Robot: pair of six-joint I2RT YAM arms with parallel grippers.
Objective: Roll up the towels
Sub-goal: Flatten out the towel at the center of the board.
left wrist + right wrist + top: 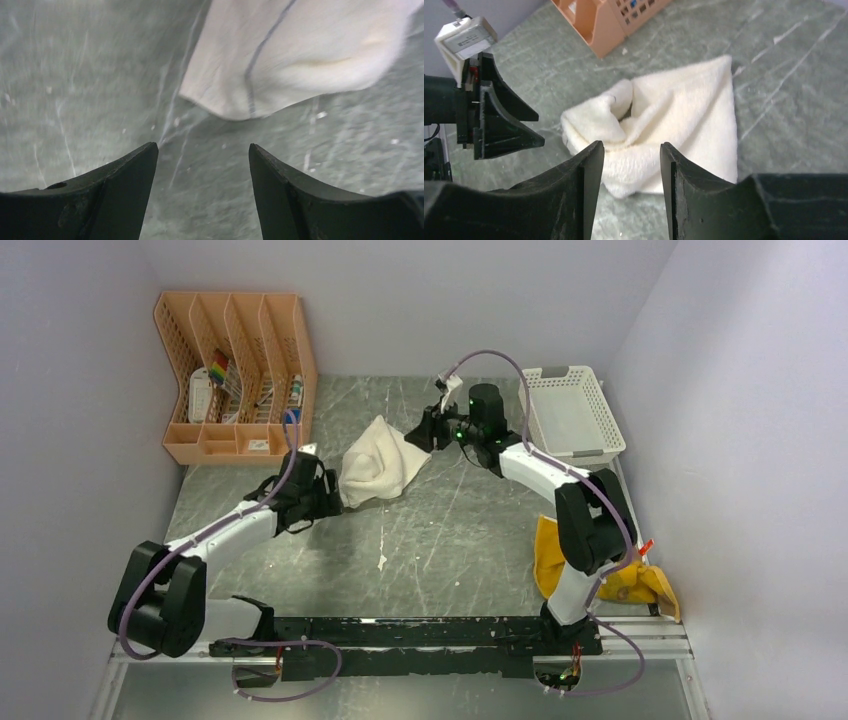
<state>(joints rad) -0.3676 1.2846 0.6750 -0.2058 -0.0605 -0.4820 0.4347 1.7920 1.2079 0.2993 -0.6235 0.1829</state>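
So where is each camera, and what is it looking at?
Top: above and behind, looking down at the table; left arm and right arm show.
Left wrist: on the left arm, looking down past its open left end effector.
Right wrist: on the right arm, looking past its open right end effector toward the left one.
All three see the white towel.

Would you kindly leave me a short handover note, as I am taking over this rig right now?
Left gripper: jaws open, empty, just short of the near-left edge of the cream towel.
Right gripper: jaws open, empty, by that towel's far-right corner.
The cream towel lies crumpled mid-table. The yellow towel lies bunched beside the right arm's base, partly hidden.
Done: nothing rolled yet.
Left: flatten and roll each towel.
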